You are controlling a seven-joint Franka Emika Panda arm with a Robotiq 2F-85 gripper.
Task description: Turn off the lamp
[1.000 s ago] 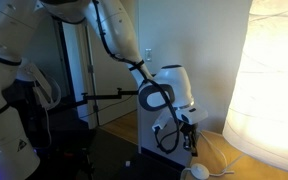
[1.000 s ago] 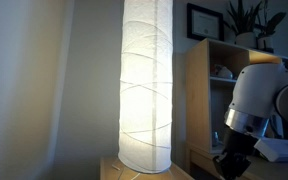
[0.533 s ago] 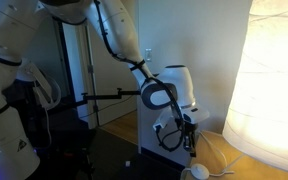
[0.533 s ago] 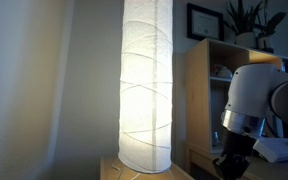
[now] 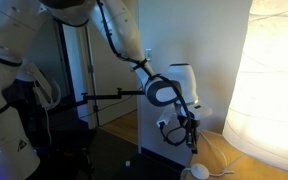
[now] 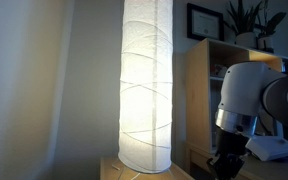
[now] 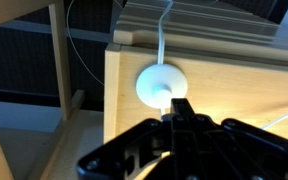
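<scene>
The lamp (image 5: 270, 88) is a tall crinkled white paper column, glowing warm yellow-white in both exterior views (image 6: 147, 85). In the wrist view a round white switch disc (image 7: 160, 85) lies on a light wooden surface (image 7: 234, 90), with a thin white cord (image 7: 162, 35) running away from it. My gripper (image 7: 181, 108) is shut with nothing between its fingers, and its tips sit just at the near rim of the disc. In an exterior view the gripper (image 5: 191, 143) hangs low over the disc (image 5: 197, 172). At the bottom edge of an exterior view the gripper (image 6: 224, 168) is dark and partly cut off.
A wooden shelf unit (image 6: 206, 95) with a picture frame (image 6: 203, 21) and a plant (image 6: 247, 17) stands behind the arm. A black stand with a horizontal bar (image 5: 109, 96) is at the left. A wooden post (image 7: 60, 55) rises beside the wooden surface's edge.
The arm has shifted slightly, bringing the shut gripper a little nearer the lamp's base. The lamp stays lit.
</scene>
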